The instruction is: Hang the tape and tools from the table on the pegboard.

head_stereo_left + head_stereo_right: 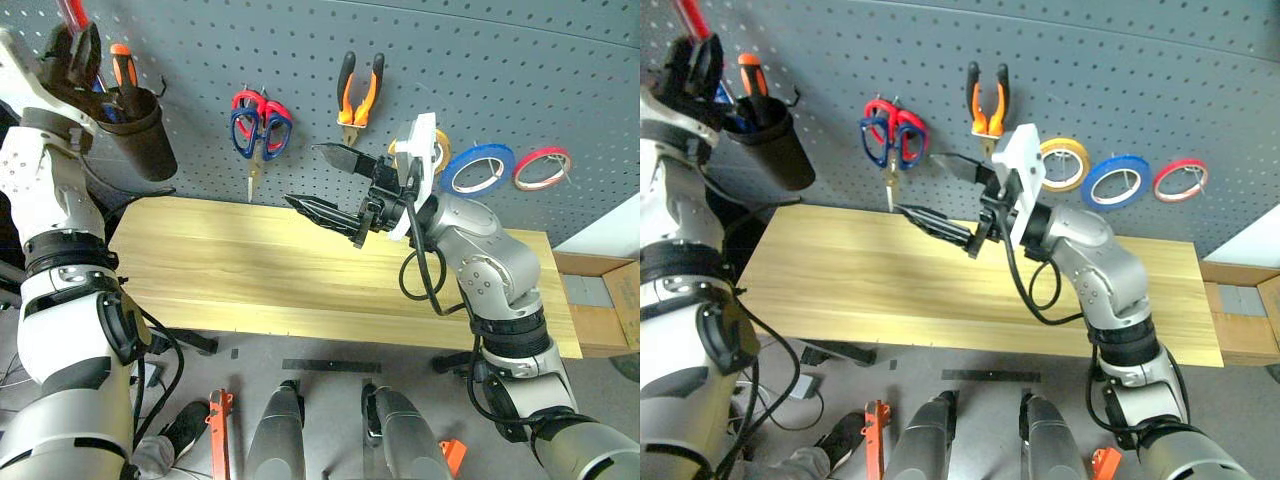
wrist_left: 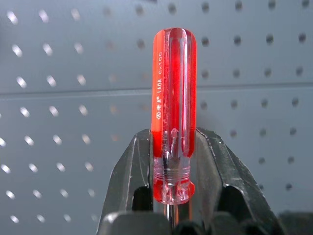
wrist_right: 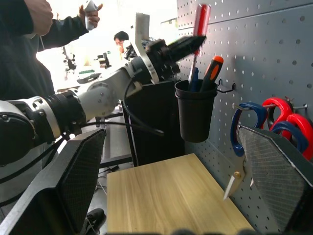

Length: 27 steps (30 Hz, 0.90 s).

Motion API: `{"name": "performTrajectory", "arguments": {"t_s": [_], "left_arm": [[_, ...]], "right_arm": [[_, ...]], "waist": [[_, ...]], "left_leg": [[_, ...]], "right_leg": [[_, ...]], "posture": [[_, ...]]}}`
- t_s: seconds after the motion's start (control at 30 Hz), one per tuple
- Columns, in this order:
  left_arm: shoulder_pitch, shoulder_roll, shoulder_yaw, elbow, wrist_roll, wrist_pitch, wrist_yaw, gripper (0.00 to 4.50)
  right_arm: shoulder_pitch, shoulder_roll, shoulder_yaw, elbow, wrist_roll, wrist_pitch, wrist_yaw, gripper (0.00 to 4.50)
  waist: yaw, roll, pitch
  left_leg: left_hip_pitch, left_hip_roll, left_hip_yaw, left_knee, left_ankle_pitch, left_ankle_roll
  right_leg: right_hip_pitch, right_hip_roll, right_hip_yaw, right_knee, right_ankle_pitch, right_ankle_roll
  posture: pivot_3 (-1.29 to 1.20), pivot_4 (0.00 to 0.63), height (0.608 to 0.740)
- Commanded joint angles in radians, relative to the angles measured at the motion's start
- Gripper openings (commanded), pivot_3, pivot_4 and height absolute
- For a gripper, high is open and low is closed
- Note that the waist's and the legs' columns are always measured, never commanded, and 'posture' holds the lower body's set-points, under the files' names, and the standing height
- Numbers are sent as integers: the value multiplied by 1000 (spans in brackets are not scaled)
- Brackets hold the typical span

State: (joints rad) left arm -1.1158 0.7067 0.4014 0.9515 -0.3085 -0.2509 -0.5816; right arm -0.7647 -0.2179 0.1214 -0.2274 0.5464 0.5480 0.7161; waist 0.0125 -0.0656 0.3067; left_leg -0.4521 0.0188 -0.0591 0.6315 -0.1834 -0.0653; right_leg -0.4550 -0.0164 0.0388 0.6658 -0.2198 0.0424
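Observation:
The slim screwdriver (image 2: 173, 98) with the clear red handle stands upright in my left gripper (image 1: 78, 50), which is shut on it. It is held high at the far left of the pegboard (image 1: 500, 60), just above a black cup (image 1: 145, 135) hanging there. On the board's hooks hang the dark blue scissors (image 1: 240, 135), the orange-and-black pliers (image 1: 359, 95) and the blue tape (image 1: 478, 168). My right gripper (image 1: 304, 175) hovers open over the middle of the table (image 1: 250, 270), pointing left, with nothing between its fingers.
The cup holds an orange-handled screwdriver (image 1: 122, 65) and a blue-handled tool. Red scissors (image 1: 272, 108) overlap the blue ones. A yellow roll (image 1: 1065, 163) and a red roll (image 1: 541, 167) flank the blue tape. A cardboard box (image 1: 600, 300) sits right of the table. A person (image 3: 29, 39) stands beyond the left arm.

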Motion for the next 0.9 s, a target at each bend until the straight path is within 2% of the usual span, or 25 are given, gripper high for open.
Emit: {"name": "performTrajectory", "arguments": {"t_s": [0.03, 0.07, 0.23, 0.37, 0.53, 0.6, 0.67, 0.77, 0.9], "left_arm": [[-17, -4, 13, -49, -54, 50, -65, 823], [-12, -5, 18, -61, -65, 61, -81, 1547], [49, -2, 28, -134, -85, 80, -87, 3137], [156, -10, 47, -286, -110, 97, -62, 4474], [320, -30, 46, -698, -257, 300, -68, 4474], [435, -24, 18, -965, -424, 481, -95, 4474], [545, -11, -3, -1138, -522, 604, -115, 4474], [699, 1, 10, -1241, -555, 696, -91, 4474], [890, -43, 36, -1308, -568, 745, -33, 4474]], "right_arm": [[-4, -5, -13, -41, 13, 1, -3, 4500], [-3, -6, -13, -42, 13, 2, -3, 4500], [1, -6, -11, -37, 10, -3, 2, 4500], [-2, -14, -12, -9, -2, -18, 21, 4500], [16, -61, -28, 30, -2, -32, 83, 4500], [38, -93, -52, 37, 20, -19, 113, 4500], [59, -114, -65, 51, 17, -25, 127, 4500], [101, -125, -90, 84, 7, -43, 120, 4500], [174, -119, -118, 148, -38, -98, 76, 4500]], "waist": [[-1, 0, 0], [-3, 0, 0], [-15, 0, 0], [-26, 0, -1], [-27, -1, -12], [-25, -1, -22], [-25, 1, -39], [-27, 5, -56], [-32, 12, -73]], "left_leg": [[0, 0, 0, 0, 0, 0], [0, 0, 0, 1, 0, 0], [0, 0, 0, 1, 0, 0], [1, 0, 1, 2, 0, 0], [1, -1, 1, 4, 2, -3], [1, -1, 0, 7, 2, -3], [1, -2, 1, 8, 2, -3], [9, -5, 1, 8, -1, 1], [39, 0, 4, -4, 1, 5]], "right_leg": [[0, 0, 0, 0, 0, 0], [0, 0, 0, 1, 0, 0], [0, 0, 0, 1, 0, 0], [-1, -1, 1, 5, 0, 0], [-1, -2, 0, 8, 0, 0], [0, -3, 0, 9, 0, 0], [1, -4, 1, 8, 0, 0], [10, -6, 2, 6, 0, 0], [40, -1, 2, -9, -3, 0]], "posture": [[50, 222, 740], [51, 222, 740], [55, 214, 740], [53, 187, 740], [55, 150, 740], [59, 133, 740], [59, 127, 740], [72, 118, 740], [84, 108, 740]]}}
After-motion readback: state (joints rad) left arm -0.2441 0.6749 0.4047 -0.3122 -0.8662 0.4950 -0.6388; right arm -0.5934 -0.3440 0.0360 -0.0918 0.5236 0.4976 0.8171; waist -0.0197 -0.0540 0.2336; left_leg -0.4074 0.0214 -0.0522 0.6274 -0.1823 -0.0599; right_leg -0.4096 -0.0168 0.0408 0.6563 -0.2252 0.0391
